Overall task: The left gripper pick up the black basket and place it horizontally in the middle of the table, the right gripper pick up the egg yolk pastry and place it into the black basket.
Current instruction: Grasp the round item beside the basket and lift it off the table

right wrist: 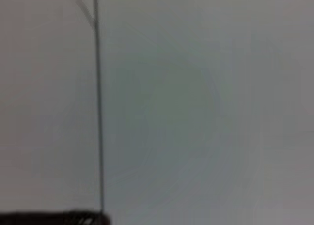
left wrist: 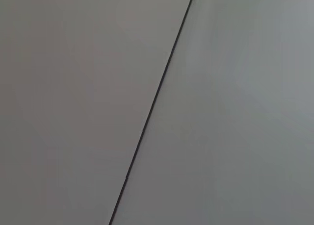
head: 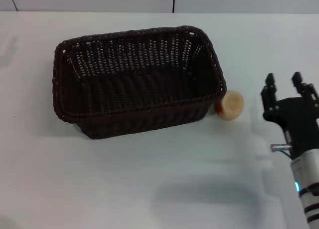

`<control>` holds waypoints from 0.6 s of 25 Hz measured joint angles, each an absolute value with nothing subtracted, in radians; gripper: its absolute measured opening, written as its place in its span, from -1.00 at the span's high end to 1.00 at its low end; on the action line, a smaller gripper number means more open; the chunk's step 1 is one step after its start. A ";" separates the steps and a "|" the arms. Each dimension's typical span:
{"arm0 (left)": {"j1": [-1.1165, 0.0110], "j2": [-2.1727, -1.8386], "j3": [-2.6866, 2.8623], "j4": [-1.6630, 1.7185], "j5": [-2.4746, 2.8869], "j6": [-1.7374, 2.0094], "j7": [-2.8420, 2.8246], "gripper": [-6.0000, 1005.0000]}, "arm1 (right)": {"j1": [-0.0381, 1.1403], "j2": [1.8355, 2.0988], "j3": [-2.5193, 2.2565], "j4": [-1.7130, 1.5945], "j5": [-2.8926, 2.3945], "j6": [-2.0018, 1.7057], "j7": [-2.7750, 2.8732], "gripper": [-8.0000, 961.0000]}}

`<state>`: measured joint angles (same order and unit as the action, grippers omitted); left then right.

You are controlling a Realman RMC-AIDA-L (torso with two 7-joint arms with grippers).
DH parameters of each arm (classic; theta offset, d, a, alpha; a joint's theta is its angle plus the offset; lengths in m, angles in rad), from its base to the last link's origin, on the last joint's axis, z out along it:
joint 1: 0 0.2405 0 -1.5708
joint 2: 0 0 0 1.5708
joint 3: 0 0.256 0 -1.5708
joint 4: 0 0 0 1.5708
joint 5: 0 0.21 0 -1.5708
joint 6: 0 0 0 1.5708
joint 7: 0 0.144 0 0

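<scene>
The black basket (head: 137, 79), a large dark woven wicker basket, stands upright with its long side across the middle of the white table (head: 149, 189). It is empty. The egg yolk pastry (head: 230, 105), a small pale round bun with an orange-red patch, lies on the table against the basket's right end. My right gripper (head: 284, 80) is open and empty, over the table to the right of the pastry and apart from it. My left gripper is out of view. Both wrist views show plain grey panels with a dark seam, and the right one also a bit of the basket at its bottom left.
A grey wall with a dark vertical seam (head: 173, 0) runs along the table's far edge. Bare tabletop lies in front of the basket and to its left.
</scene>
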<state>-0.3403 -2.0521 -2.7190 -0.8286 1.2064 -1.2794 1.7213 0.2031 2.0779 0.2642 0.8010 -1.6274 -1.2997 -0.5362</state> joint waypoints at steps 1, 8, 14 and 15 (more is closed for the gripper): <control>-0.337 -2.051 -2.718 -0.830 1.207 -1.282 1.721 -0.19 | 0.207 2.078 0.264 0.799 -1.628 -1.283 -0.538 0.07; -0.321 -2.049 -2.715 -0.831 1.222 -1.288 1.719 -0.17 | 0.253 2.077 0.268 0.772 -1.630 -1.160 -0.535 0.08; -0.313 -2.048 -2.714 -0.831 1.231 -1.289 1.719 -0.17 | 0.290 2.077 0.265 0.761 -1.631 -1.098 -0.538 0.08; -0.312 -2.048 -2.713 -0.831 1.231 -1.289 1.719 -0.17 | 0.295 2.078 0.264 0.758 -1.631 -1.089 -0.537 0.08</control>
